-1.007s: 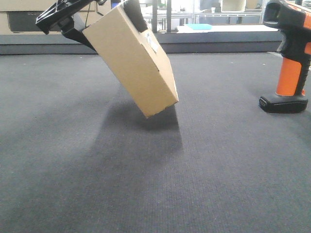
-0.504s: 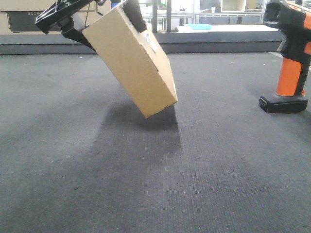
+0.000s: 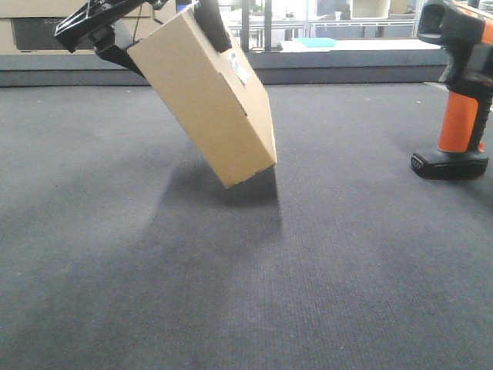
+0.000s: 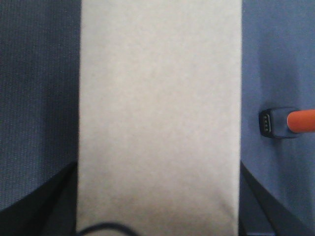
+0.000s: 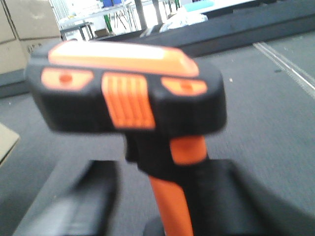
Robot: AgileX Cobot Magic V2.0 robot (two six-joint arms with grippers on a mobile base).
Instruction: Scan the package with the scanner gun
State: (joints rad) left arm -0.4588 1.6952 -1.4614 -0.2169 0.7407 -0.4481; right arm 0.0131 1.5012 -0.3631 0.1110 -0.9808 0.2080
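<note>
The left gripper clamps the box, tilted over the carpet; the right gripper flanks the upright scanner, though whether it's actually squeezing I cannot tell

Table: foreground lay open, with a wide clear lane between package and scanner gun. Package hung tilted at left, its lower corner down near the table. Scanner gun stood upright at right. A raised ledge closed the rear.
</note>
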